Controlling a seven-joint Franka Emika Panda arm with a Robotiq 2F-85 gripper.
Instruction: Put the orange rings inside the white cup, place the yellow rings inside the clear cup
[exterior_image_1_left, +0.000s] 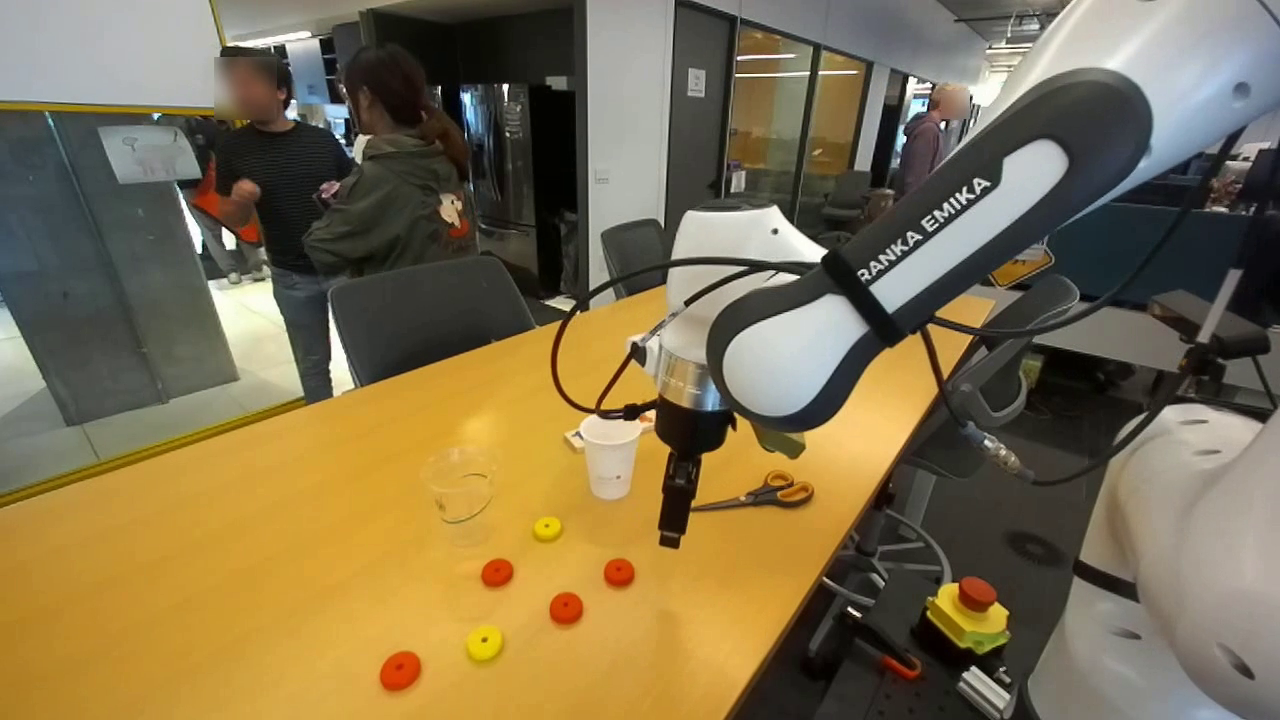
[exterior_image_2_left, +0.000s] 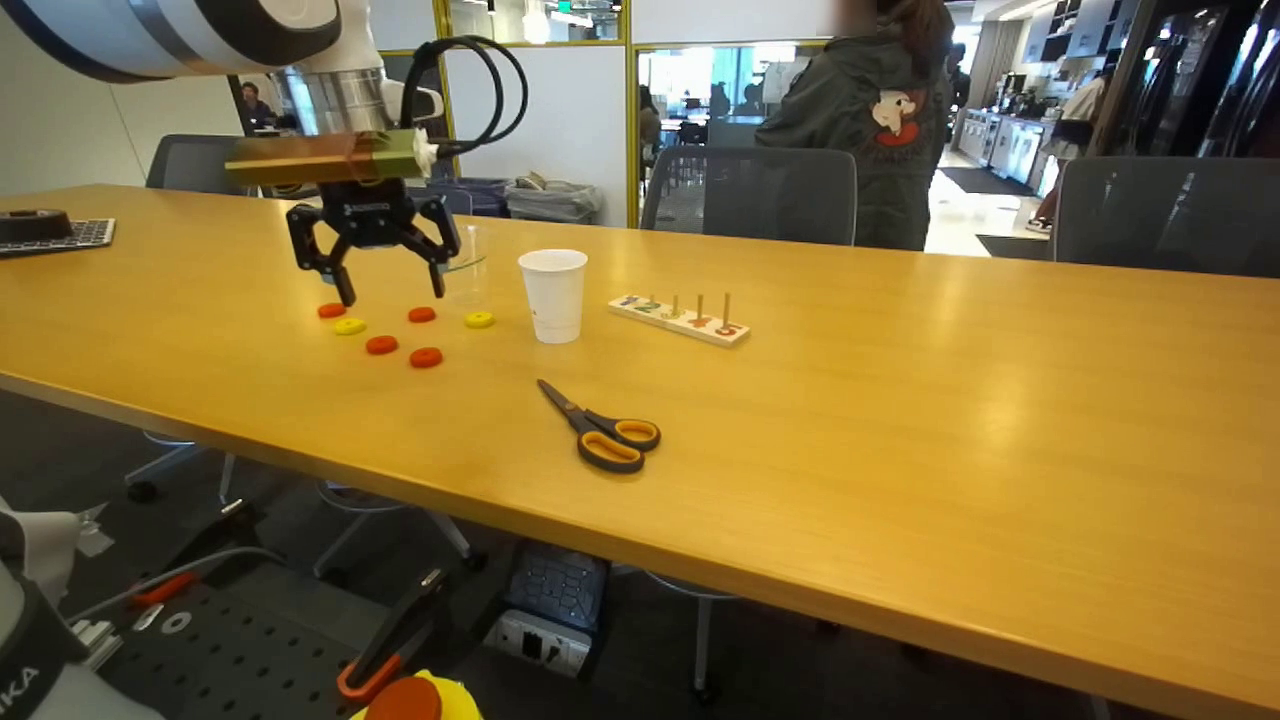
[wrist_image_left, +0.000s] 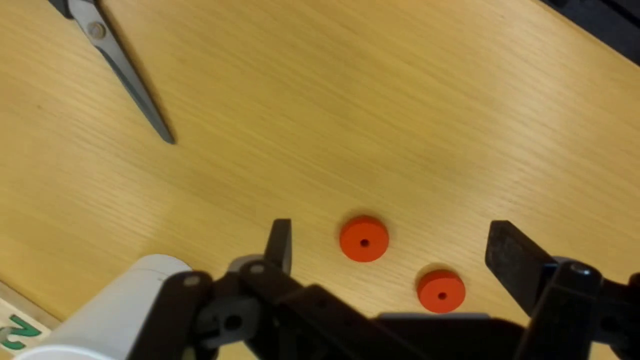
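the white robot arm (exterior_image_1_left: 930, 240) extends over the long wooden table (exterior_image_2_left: 950, 420), and i see the gripper (exterior_image_2_left: 393, 296) hanging above the wood, released, its fingers (exterior_image_2_left: 436, 280) spread well apart. four orange rings (exterior_image_1_left: 566, 612) lie flat on the tabletop, each apart from the next; in the wrist view, two of them show in the gap between the fingertips. there are two yellow rings (exterior_image_1_left: 485, 650): one near the clear cup (exterior_image_1_left: 452, 480), the other between two of the orange ones. that cup stands upright, so see-through that the wood shows through its wall. the white cup (exterior_image_2_left: 556, 300) stands upright as well, partly hidden by the gripper in the wrist view, and a small wooden board (exterior_image_2_left: 680, 320) with upright pegs and coloured numerals rests near it. black-and-orange scissors (exterior_image_2_left: 580, 420) lie on the table too, their tip turned toward the rings. farther along, a keyboard (exterior_image_2_left: 92, 234) is partly in view, with a dark thing (exterior_image_2_left: 35, 225) on top of it. across the table i notice dark office chairs (exterior_image_1_left: 430, 315), and past them a person in a striped top (exterior_image_1_left: 285, 190) beside a person in an olive jacket (exterior_image_1_left: 395, 210). near the foot of the arm sits a yellow box (exterior_image_1_left: 962, 625) with a red button (exterior_image_1_left: 976, 594).
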